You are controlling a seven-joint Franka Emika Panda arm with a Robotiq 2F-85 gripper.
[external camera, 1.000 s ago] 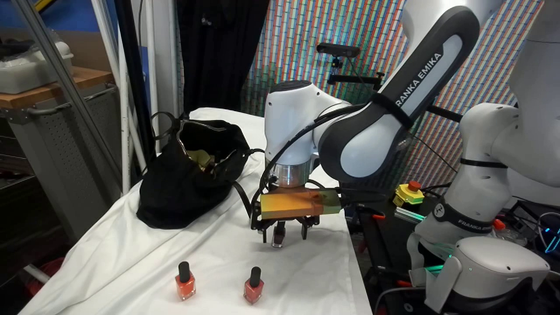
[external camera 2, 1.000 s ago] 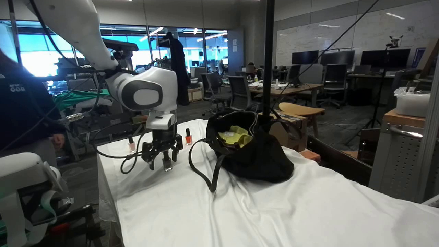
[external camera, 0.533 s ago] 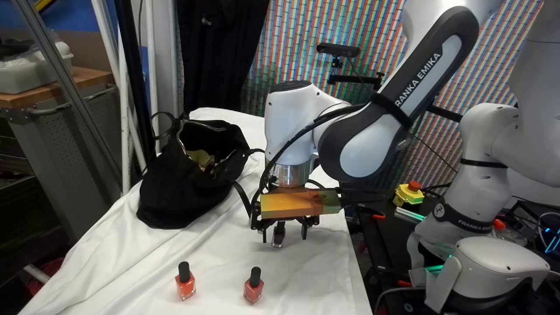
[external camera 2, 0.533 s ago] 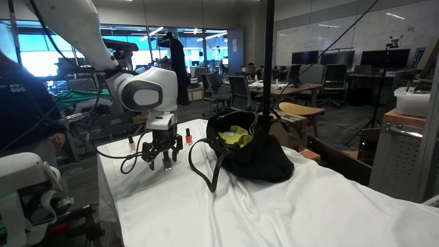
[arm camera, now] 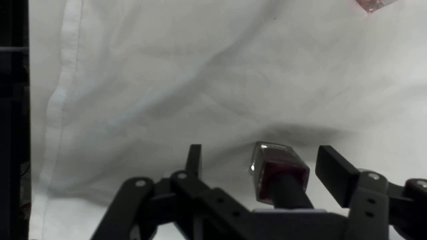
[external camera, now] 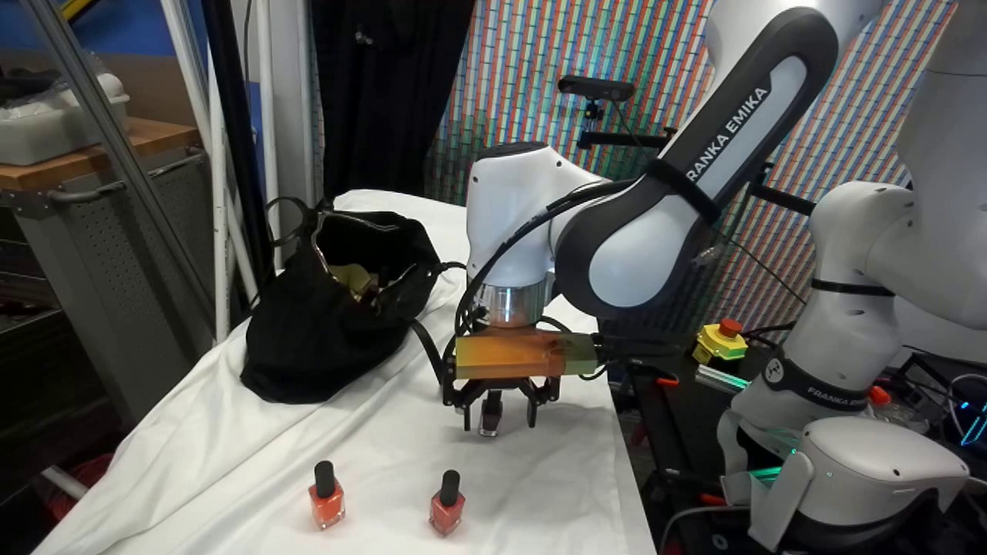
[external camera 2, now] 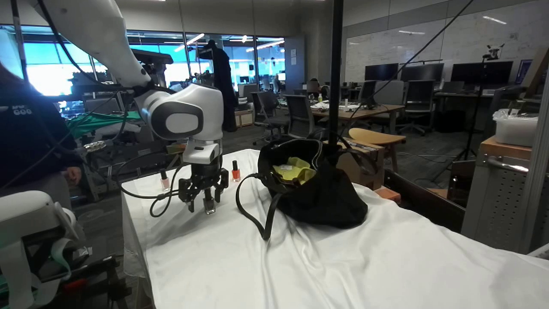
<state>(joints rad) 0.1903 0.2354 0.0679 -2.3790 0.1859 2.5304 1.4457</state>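
Two reddish bottles (external camera: 328, 507) (external camera: 447, 514) and a black bag (external camera: 324, 331) are sitting near the released tool (external camera: 500, 423), whose spread fingers are flanking a dark bottle (arm camera: 283, 161) on the cloth-covered bench (external camera: 555, 493). In the wrist view, the tool is partly covering that bottle's cap and the edge is cropping a reddish one.

A white-draped table (external camera 2: 351, 270), creased in long folds, carried an open black bag (external camera: 316, 354), a strap (external camera 2: 272, 216) trailing across the cloth. Standing apart on it were a dark bottle (external camera: 490, 420), an orange bottle (external camera: 328, 505) and a coral bottle (external camera: 447, 512), all black-capped.
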